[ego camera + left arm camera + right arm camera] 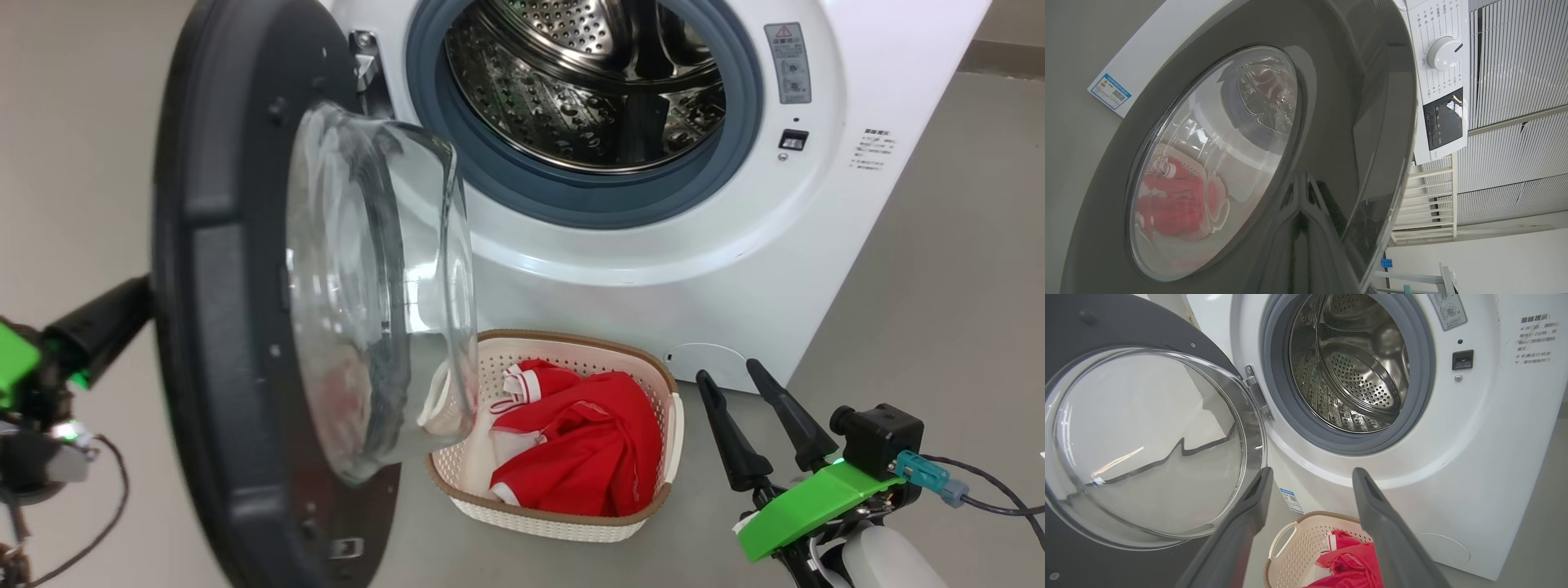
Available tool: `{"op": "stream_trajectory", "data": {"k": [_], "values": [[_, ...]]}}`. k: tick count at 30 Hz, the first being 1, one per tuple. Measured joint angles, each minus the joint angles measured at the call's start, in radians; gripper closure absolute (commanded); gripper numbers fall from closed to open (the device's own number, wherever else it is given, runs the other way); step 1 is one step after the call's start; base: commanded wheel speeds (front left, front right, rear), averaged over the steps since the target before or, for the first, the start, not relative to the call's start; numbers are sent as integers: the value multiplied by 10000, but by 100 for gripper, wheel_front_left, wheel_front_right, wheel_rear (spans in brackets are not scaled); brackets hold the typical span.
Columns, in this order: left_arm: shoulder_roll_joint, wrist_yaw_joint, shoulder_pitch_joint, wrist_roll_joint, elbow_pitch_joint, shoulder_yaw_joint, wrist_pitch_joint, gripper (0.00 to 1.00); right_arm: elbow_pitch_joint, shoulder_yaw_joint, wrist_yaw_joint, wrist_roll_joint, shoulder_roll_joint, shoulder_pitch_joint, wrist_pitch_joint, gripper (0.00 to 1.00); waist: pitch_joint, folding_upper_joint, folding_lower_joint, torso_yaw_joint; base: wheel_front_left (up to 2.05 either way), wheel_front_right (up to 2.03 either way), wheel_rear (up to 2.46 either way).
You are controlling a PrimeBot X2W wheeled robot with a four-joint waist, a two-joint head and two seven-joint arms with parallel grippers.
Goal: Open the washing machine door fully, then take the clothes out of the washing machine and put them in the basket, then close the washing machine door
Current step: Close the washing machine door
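The washing machine [824, 245] stands in front of me, and its steel drum [588, 82] shows no clothes inside. The washing machine door [220, 286] stands about half open, swung out toward me, with its glass bowl [375, 286] facing right. My left gripper [139, 298] is shut, its dark fingers reaching to the door's outer face [1355, 122] at the rim. The red clothes [588, 441] lie in the cream basket [571, 339] on the floor below the opening. To the right of the basket my right gripper [728, 371] stands open and holds nothing. In the right wrist view that gripper [1312, 473] points at the machine's front above the basket [1294, 547].
Grey floor [939, 286] spreads on both sides of the machine. The door's swing takes up the space left of the basket. In the left wrist view the control panel with its white dial [1443, 53] shows past the door's edge, with a slatted wall behind.
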Motion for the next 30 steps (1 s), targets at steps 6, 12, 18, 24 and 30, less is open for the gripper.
{"op": "stream_trajectory", "data": {"k": [6, 12, 18, 24, 30], "values": [[-222, 67, -19, 88, -105, -426, -6, 100, 8, 50, 0, 0, 38, -2, 0, 0, 0, 0, 0, -200, 0, 0, 0], [-466, 56, -19, 261, -98, -675, -211, 100, 10, 61, 0, 0, 111, -8, 0, 0, 7, 0, 0, -646, 0, 0, 0], [-702, -197, -109, 357, 29, -761, -564, 100, 27, 40, 0, 0, 92, -8, 0, 0, 4, 0, -1, -1265, 0, 0, 0], [-1018, -380, -447, 581, 297, -836, -980, 100, 25, 29, 0, 2, 79, -9, 0, 0, 12, 0, 0, -1958, 0, 0, 0], [-1290, -525, -823, 635, 629, -848, -1337, 100, 19, -2, 0, 0, 65, -31, 0, 0, 54, 0, 0, -2658, 0, 0, 0]]}}
